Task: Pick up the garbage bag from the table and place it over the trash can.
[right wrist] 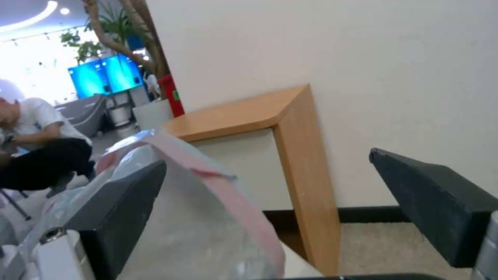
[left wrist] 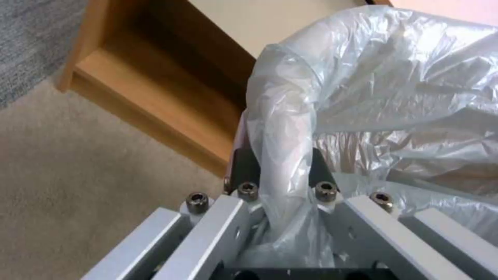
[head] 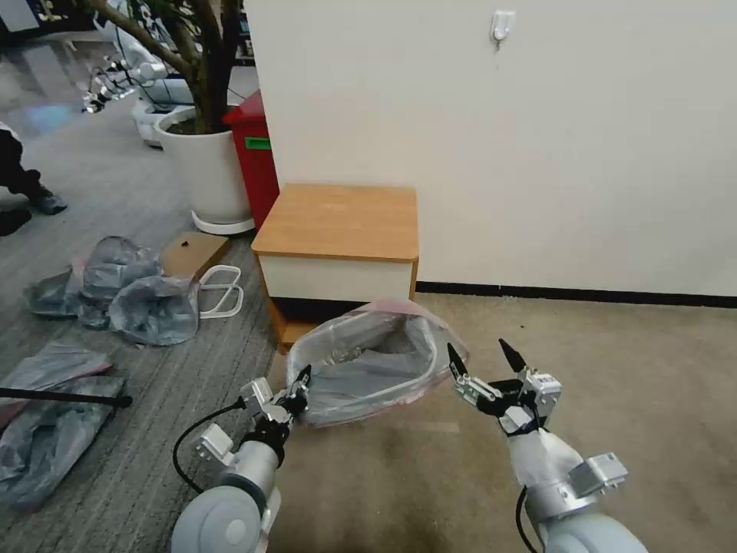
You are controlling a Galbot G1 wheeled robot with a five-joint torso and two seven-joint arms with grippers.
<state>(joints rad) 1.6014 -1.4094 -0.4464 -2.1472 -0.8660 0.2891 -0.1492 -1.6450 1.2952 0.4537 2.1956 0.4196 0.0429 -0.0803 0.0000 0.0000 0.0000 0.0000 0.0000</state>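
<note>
The garbage bag, translucent with a pink-red rim, is spread over the cream-white trash can, which stands on the floor in front of the table. My left gripper is at the bag's left edge and shut on a fold of it. In the left wrist view the plastic runs between the dark fingers. My right gripper hangs just right of the bag, open, its fingers wide apart. The bag's pink rim lies close to its other finger.
Darker grey plastic bags lie on the floor to the left, beside a cardboard piece and a white wire frame. A white plant pot and a red bin stand behind. Open carpet spreads to the right.
</note>
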